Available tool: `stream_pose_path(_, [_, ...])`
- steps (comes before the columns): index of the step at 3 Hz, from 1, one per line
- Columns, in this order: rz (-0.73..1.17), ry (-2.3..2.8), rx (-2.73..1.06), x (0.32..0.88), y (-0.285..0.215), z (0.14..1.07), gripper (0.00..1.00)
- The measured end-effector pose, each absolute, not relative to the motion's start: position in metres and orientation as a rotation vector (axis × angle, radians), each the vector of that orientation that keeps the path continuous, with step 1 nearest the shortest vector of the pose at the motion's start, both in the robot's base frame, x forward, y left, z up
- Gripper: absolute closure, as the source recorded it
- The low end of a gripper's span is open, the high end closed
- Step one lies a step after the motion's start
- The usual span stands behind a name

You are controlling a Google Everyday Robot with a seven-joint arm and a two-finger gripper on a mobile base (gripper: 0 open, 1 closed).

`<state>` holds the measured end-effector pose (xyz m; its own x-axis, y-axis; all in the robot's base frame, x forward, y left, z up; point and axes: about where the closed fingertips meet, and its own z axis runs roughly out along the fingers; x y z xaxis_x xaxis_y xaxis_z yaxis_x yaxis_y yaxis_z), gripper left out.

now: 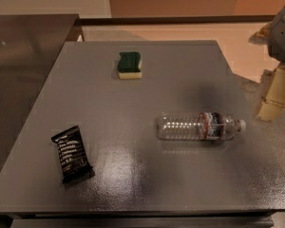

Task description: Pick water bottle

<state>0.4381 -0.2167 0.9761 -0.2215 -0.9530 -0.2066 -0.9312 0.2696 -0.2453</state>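
Clear water bottle (199, 126) on side, left of jaws

Grey table (133, 184); green-on-yellow sponge (129, 65) far side, centre; black snack pkt (71, 154) w/ white print near-left corner, lying flat, angled; both well apart; dark shiny counter (23, 70) adj. on left

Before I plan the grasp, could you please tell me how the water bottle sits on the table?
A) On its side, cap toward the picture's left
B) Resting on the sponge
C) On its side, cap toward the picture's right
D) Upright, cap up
C: the water bottle lies on its side on the table, pale cap toward the picture's right, while the pincer hangs beyond the table's right edge, clear of it.
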Motion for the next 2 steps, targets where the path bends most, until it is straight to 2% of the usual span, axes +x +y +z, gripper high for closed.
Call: stream_pose_path(2, [-0.076,2.208,-1.782,0.438,-0.203,0.963,0.00])
